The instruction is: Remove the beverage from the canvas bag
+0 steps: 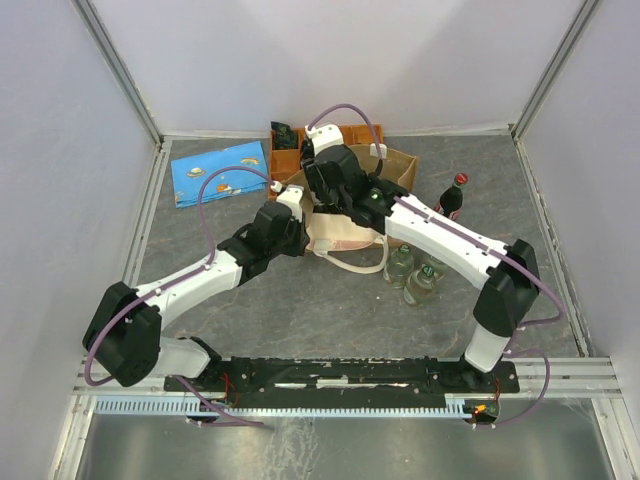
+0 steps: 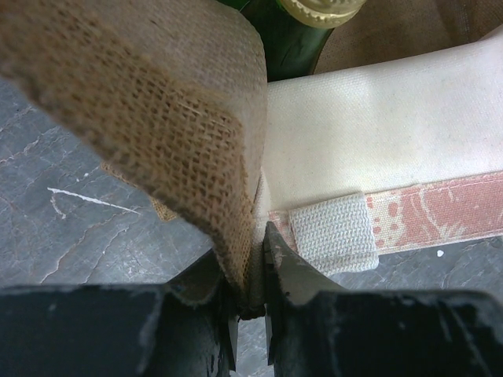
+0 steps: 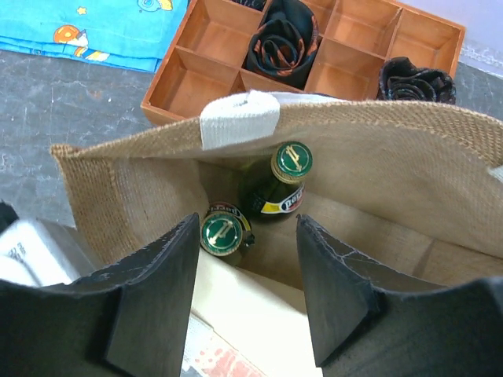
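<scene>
Centre of top view, just below orange tray (image 1: 284,163): canvas bag (image 1: 340,238), mouth up. Inside, two green beverage bottles (image 3: 287,177) upright, long axes vertical, caps toward right wrist camera. Left gripper (image 2: 250,267) jaws clamped on bag rim. Right gripper (image 3: 247,228) jaws apart above mouth.

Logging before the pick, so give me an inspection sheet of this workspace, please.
Surface: grey mottled table.
Job's things: canvas bag upright and open; two capped green bottles inside.
Clutter: orange tray holding rolled dark cloths; blue cloth; red-capped bottle; clear glass bottles beside the bag.
Tools: left tool shut on the bag's rim; right tool open above the bottles.
Cables: purple cables loop off both arms.
Surroundings: pale enclosure walls; nothing else seen.
</scene>
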`<state>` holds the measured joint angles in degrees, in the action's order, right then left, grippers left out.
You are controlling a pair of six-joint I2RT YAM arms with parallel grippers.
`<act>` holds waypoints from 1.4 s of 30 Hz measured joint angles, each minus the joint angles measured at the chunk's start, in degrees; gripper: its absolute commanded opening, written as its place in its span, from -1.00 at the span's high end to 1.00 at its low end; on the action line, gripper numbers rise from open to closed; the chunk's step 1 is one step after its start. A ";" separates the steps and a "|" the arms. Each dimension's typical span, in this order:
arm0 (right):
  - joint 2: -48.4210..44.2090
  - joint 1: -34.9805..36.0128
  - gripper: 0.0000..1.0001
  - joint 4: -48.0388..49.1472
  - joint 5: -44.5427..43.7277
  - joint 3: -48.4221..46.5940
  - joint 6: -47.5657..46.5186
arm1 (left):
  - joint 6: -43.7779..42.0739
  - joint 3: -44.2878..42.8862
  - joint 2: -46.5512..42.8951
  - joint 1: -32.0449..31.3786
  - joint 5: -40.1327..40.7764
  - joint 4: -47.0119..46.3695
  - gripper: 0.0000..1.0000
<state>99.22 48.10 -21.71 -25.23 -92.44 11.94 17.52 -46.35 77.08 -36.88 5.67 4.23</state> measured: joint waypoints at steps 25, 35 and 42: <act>8.76 -6.54 -0.20 0.94 3.91 -4.61 5.77 | -0.09 -1.40 3.06 0.00 -1.46 -0.04 0.95; 10.05 -7.76 -0.20 1.90 4.28 -4.61 5.79 | -0.09 -1.40 3.02 0.00 -1.03 -0.02 0.95; 12.37 -8.81 -0.18 2.93 4.52 -4.61 5.86 | -0.09 -1.40 3.02 0.00 -0.76 0.00 0.95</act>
<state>111.59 39.29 -18.79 -20.71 -97.06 17.80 17.43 -47.75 80.09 -36.88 4.91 4.23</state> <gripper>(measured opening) 0.598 0.203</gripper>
